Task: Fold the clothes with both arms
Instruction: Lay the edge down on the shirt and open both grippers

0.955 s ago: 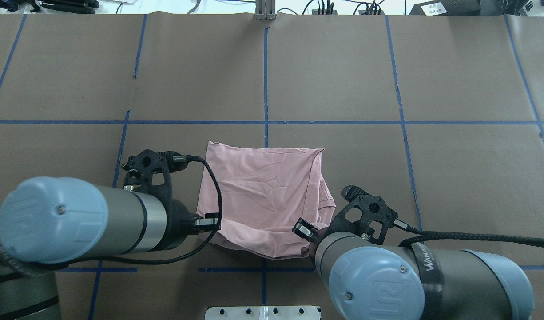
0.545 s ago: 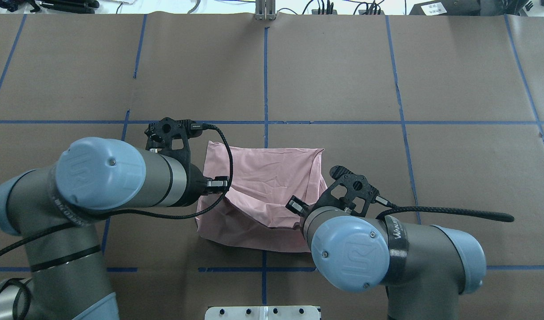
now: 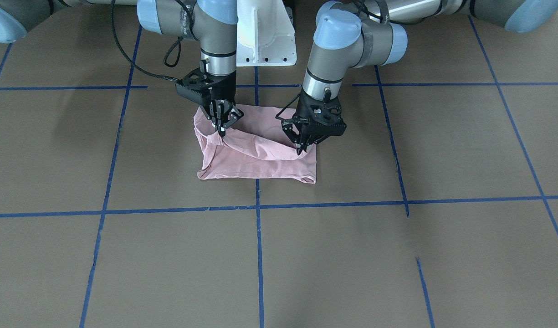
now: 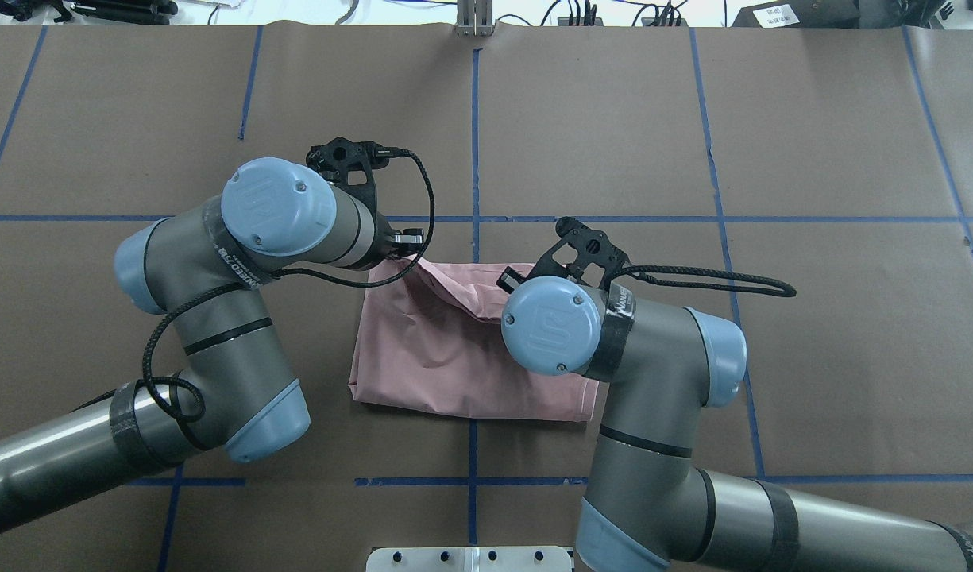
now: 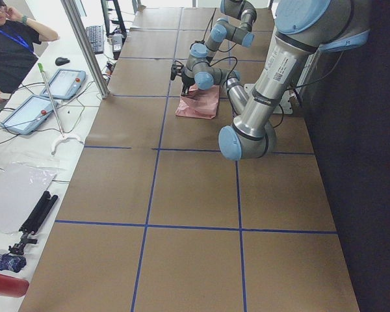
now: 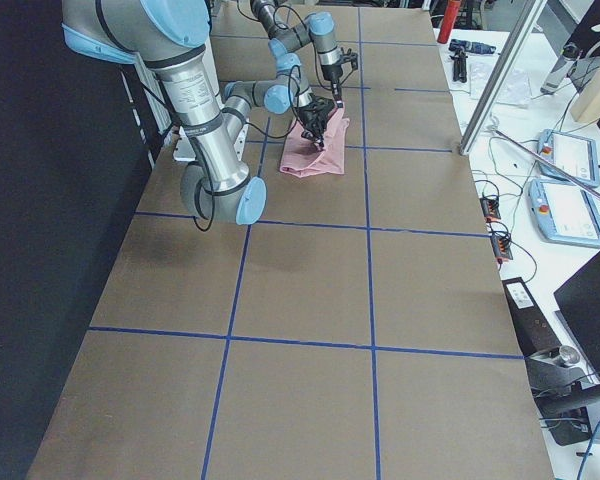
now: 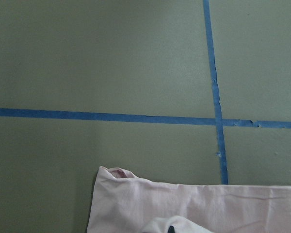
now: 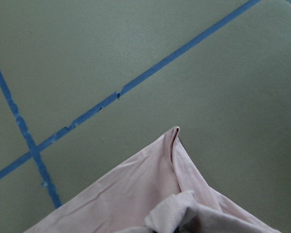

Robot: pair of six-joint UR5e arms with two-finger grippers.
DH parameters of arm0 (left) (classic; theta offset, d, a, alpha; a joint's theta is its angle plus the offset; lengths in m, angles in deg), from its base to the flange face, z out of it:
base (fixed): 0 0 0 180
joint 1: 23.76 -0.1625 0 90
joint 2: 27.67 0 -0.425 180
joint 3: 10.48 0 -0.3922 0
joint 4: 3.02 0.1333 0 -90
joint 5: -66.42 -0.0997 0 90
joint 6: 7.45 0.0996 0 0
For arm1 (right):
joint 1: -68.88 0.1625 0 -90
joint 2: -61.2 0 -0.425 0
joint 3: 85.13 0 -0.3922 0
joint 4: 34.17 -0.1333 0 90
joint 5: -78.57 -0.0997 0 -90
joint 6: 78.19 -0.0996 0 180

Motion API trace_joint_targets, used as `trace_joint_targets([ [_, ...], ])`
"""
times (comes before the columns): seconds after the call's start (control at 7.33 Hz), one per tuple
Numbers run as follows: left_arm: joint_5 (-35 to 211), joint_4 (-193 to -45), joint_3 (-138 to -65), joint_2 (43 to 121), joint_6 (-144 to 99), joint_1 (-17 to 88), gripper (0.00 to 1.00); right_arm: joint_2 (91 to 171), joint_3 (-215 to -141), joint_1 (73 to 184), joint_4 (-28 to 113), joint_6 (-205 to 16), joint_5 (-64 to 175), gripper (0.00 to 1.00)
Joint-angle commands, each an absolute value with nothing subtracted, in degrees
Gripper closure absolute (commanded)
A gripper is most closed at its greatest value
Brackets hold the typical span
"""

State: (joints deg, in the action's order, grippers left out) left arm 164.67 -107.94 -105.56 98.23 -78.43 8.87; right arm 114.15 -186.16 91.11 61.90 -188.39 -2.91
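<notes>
On the brown tabletop (image 3: 397,250), mid-width and close to the robot, lies the pink shirt (image 3: 260,166) — half-folded, one edge raised above the far half. Next, I judge: lower both corners evenly, then release. The left fingers (image 3: 300,145) and right fingers (image 3: 220,127) each pinch a raised corner, nearly closed.
</notes>
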Motion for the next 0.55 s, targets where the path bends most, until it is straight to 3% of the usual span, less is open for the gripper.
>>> trace_joint_targets([
  [0.0,164.51,-112.08,-98.66,99.59,-75.40,10.25,0.23,112.35,-176.60,95.58,54.39,-180.19,-5.71,0.30],
  [0.14,164.51,-113.05,-98.03,99.51,-73.99,11.22,0.00,111.74,-172.97,98.56,50.51,-176.75,-7.55,0.00],
  [0.41,165.38,-113.15,-98.20,99.51,-67.52,14.89,0.00,111.38,-173.37,106.64,50.73,-166.65,-19.99,0.00],
])
